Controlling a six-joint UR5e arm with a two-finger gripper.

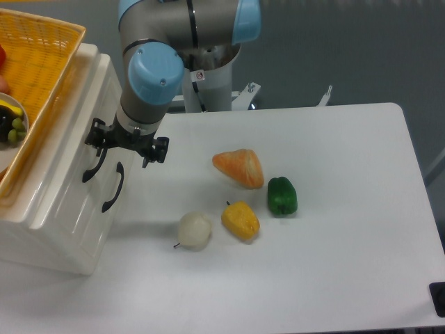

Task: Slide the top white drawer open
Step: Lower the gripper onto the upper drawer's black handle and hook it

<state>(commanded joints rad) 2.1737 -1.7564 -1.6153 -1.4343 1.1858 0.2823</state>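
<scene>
The top white drawer (69, 149) is the upper of two in the cream cabinet at the left, and its front sits flush with the cabinet. Its curved black handle (92, 167) runs down the front. The lower drawer has its own black handle (112, 188). My gripper (122, 147) hangs right at the upper end of the top handle, fingers spread wide and open, with nothing clamped. Its left finger (94, 134) overlaps the handle's top end, which it partly hides. The right finger (157, 149) is over the table beside the cabinet.
An orange wicker basket (42, 62) with a plate of fruit sits on the cabinet top. On the table lie an orange vegetable (239, 168), a green pepper (281, 196), a yellow pepper (240, 220) and a white bulb (195, 231).
</scene>
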